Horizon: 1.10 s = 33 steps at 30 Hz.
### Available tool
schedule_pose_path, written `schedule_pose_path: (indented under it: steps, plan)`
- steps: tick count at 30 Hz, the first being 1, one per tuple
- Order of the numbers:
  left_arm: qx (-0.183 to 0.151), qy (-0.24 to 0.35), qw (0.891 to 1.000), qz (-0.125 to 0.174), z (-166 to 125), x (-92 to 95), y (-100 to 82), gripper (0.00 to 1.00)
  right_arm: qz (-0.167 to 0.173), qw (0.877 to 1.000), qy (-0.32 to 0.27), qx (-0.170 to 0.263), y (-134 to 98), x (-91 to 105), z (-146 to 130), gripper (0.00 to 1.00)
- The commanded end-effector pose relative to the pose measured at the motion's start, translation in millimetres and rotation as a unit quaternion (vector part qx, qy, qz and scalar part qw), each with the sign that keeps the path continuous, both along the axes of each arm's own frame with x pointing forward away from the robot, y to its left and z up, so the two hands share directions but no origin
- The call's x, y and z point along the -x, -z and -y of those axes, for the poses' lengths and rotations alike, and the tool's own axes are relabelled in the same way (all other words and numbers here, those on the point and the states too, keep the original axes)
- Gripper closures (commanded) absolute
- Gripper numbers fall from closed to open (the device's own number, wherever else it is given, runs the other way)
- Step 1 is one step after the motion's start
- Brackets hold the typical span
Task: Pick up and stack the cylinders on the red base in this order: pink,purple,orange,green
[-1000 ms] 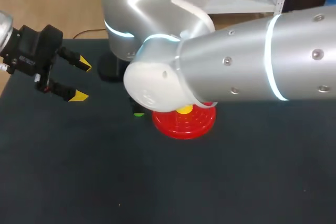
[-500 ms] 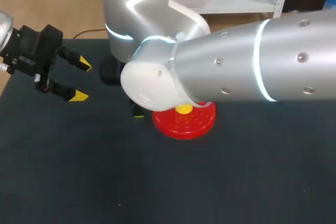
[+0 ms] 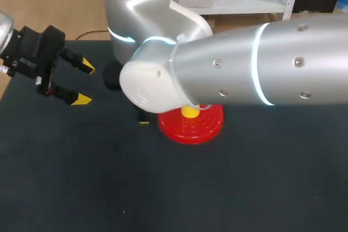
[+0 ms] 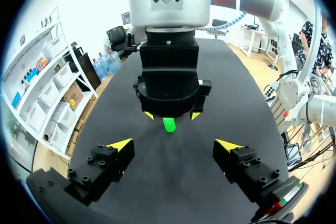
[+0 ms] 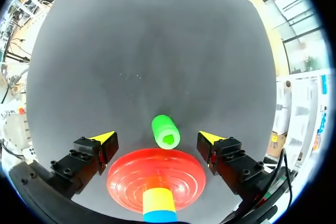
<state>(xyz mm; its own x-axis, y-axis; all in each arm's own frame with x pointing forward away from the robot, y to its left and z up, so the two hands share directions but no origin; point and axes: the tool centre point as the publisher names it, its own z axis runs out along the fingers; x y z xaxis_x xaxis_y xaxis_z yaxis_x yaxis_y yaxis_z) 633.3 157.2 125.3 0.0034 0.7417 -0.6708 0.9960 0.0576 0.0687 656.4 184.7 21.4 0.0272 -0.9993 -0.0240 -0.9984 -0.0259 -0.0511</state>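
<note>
While the stack (image 5: 158, 203) on the red base (image 5: 126, 179) shows yellow and blue, the green cylinder (image 5: 165, 131) lies on the table (image 5: 157, 51) just beside the base's rim, so I judge only it remains. My right gripper (image 5: 156, 139) hangs spread astride it, bare table ahead; my left gripper (image 3: 84, 84), also spread, sits well apart near the table's edge.

Glossy plastic red base (image 3: 191, 125); matt table (image 3: 109, 188)

One green cylinder (image 5: 166, 131) lies between the right gripper's (image 5: 157, 137) spread fingers, touching neither. One red base (image 5: 126, 179) sits just beside it, under that gripper. One stack (image 5: 158, 205) stands on the base, showing two bands: yellow, blue. There are two grippers; the left gripper (image 3: 84, 84) is spread and holds nothing.
</note>
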Motion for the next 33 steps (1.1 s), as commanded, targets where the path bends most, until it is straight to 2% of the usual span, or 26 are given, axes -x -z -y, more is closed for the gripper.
schedule_pose_path:
  steps: [1, 33]
  plan:
    - [0.000, 0.000, 1.000, 0.001, -0.4, 0.2, 0.5, 0.00, -0.007, 1.000, 0.003, -0.001, 0.9, -1.3, -0.4, 0.00]
    - [0.000, 0.000, 1.000, 0.001, -0.4, 0.2, 0.5, 0.00, -0.019, 1.000, 0.005, -0.005, 9.9, 4.5, -5.0, 0.00]
